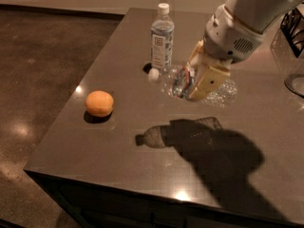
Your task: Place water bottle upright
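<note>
Gripper (192,80) and load hang above the table (95,146): its cream fingers (209,80) are clamped across the middle of the water bottle (169,80), which lies roughly level in the air, its white cap (153,75) pointing left, its shadow (156,137) cast on the dark top well below it. By my reading the pickup is done and the turning step is in hand. The next move calls for rotating the wrist until the cap faces up, then lowering the base flat onto bare table, away from the second bottle (162,37) standing upright just behind the cap, and from the orange (99,103) to the left. The held bottle is clear and crinkled; whether it has water in it I cannot tell. The standing bottle seems filled, though glare makes that uncertain.
</note>
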Robot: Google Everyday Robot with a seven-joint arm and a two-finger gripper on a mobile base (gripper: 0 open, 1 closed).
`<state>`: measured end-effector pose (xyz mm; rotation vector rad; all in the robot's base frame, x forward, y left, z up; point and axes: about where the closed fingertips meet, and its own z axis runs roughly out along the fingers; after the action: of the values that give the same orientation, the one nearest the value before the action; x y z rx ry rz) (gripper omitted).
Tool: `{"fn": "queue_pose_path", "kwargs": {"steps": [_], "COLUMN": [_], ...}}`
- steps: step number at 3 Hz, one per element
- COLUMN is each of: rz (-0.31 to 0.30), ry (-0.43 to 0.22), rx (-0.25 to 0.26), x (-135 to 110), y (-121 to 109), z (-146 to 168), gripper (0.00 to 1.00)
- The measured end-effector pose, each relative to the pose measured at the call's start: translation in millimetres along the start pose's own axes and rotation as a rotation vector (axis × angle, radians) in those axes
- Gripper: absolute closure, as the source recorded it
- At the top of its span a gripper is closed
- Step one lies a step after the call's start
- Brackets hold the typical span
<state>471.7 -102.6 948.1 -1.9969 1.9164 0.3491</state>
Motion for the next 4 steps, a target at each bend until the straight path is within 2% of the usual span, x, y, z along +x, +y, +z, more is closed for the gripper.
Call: {"fn": "queue_pose_path", "kwargs": {"steps": [1, 2, 4], "rz": [0.181, 0.302, 0.45], "ry": [-0.193, -0.371, -0.69], "rx": [0.06, 0.121, 0.286], "x": [-6, -10, -6], "y": [-19, -33, -46], "z": [-19, -32, -47], "gripper": [1.0, 1.0, 1.0]}}
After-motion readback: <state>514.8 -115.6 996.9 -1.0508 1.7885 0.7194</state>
